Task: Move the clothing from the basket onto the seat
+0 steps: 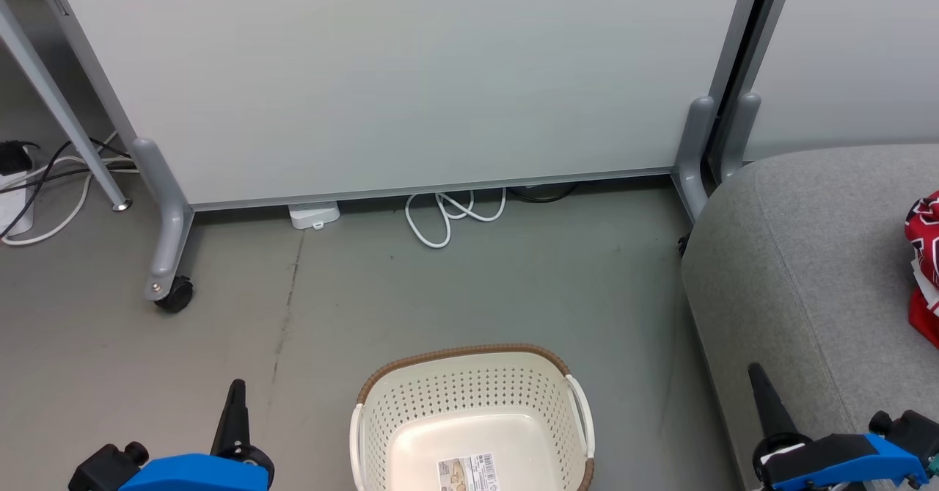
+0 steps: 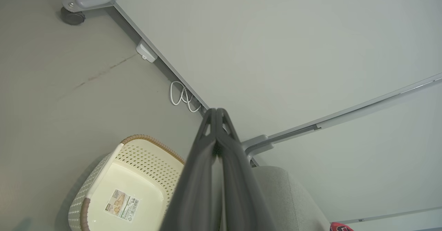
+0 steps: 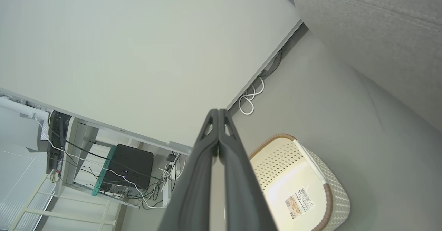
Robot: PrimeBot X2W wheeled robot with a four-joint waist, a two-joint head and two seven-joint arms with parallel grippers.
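Grey floor (image 1: 440, 293); pale wheeled partition (image 1: 411, 73); white cable (image 1: 451, 212).

Seeing only a slice of the red clothing with white trim (image 1: 926, 256) at the head view's right edge; can't read its lettering. Losing the near end of the cream-white perforated plastic basket with brown woven-look rim (image 1: 469, 395) to the bottom edge. In the left wrist view, missing one basket corner behind the blurred dark fingers (image 2: 202, 182) of the left gripper (image 2: 216, 112). Can't read the print on the barcode label (image 1: 467, 474): too small, clipped at the bottom. Getting only part of the large grey fabric sofa cushion (image 1: 792, 256), cut right and bottom. Can't sort out the cable tangle around the black box (image 3: 127, 167) in the right wrist view.
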